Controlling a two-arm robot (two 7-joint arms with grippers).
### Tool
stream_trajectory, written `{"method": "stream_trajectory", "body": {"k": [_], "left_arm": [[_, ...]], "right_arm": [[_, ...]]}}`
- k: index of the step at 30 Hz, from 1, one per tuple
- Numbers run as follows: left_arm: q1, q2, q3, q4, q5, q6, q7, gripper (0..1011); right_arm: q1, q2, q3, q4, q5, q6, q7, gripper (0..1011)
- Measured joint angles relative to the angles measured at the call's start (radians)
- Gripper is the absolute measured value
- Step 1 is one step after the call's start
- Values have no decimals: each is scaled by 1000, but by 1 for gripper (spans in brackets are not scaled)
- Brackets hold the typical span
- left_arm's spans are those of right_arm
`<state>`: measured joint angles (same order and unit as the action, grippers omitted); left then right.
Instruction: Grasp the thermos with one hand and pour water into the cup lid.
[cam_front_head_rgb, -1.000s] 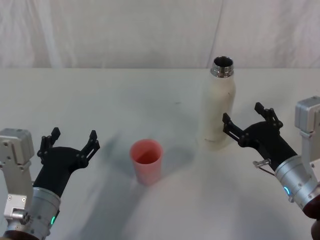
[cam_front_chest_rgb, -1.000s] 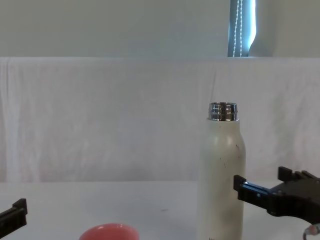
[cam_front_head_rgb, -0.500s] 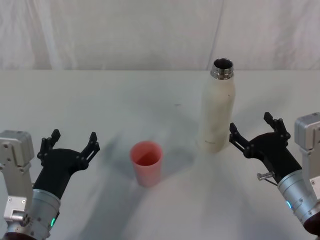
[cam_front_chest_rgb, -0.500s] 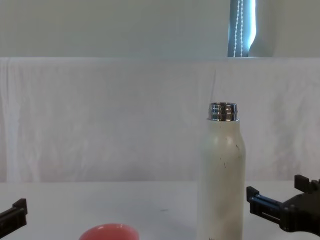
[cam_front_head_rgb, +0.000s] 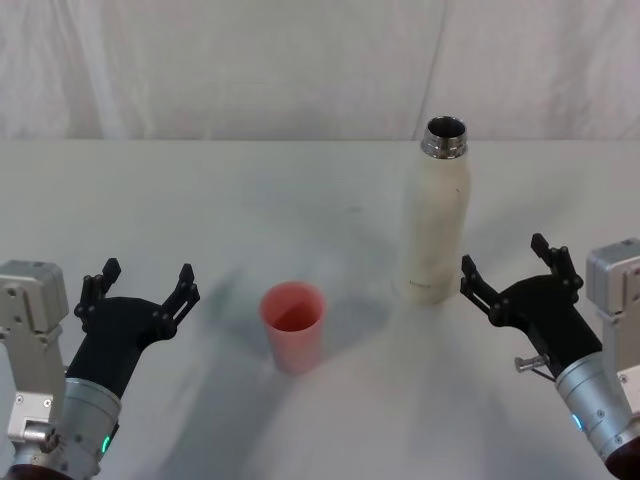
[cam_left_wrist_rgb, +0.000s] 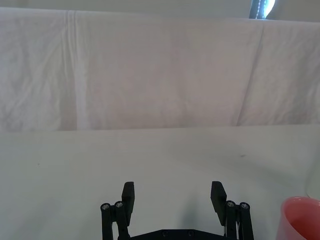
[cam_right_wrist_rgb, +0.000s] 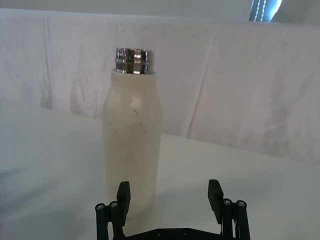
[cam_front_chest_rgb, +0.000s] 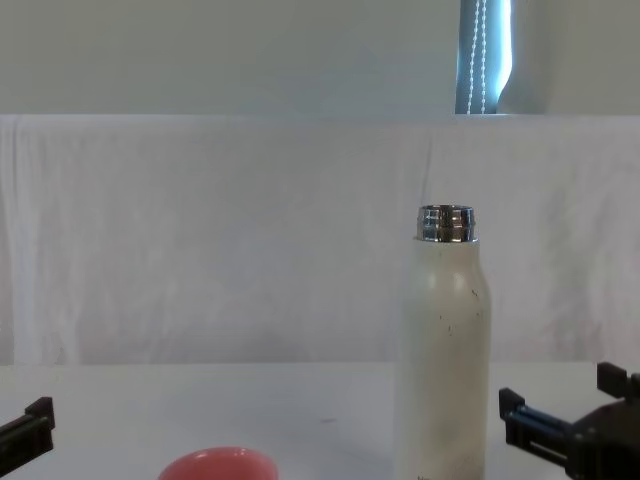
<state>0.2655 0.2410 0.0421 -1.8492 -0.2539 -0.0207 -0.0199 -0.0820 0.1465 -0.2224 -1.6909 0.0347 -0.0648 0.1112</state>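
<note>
The thermos (cam_front_head_rgb: 436, 215) is standing upright on the table (cam_front_head_rgb: 200, 200), right of the cup lid (cam_front_head_rgb: 293, 325), while the right gripper (cam_front_head_rgb: 510, 283) is hovering beside it, jaws spread and empty (the left gripper (cam_front_head_rgb: 140, 286) likewise).

The right end effector (cam_front_head_rgb: 510, 278), jaws spread wide, is now farther back from the thermos (cam_front_head_rgb: 434, 220) than a second ago, drawn toward the robot and rightward, clear of the bottle's side.
</note>
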Motion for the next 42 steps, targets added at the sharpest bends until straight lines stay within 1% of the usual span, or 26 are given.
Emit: {"method": "stream_trajectory", "body": {"k": [8,17,27,42], "left_arm": [[0,0,0,0,0,0,0,1001],[0,0,0,0,0,0,0,1001],[0,0,0,0,0,0,0,1001],[0,0,0,0,0,0,0,1001]], "right_arm": [[-18,-16,7,16,-9,-12,10,1002],[-29,-30,17,32,-3,-30,20,1002],[-34,-37,22,40,3,-37,26,1002],[-33,-37,21,40,3,-36,26,1002]]}}
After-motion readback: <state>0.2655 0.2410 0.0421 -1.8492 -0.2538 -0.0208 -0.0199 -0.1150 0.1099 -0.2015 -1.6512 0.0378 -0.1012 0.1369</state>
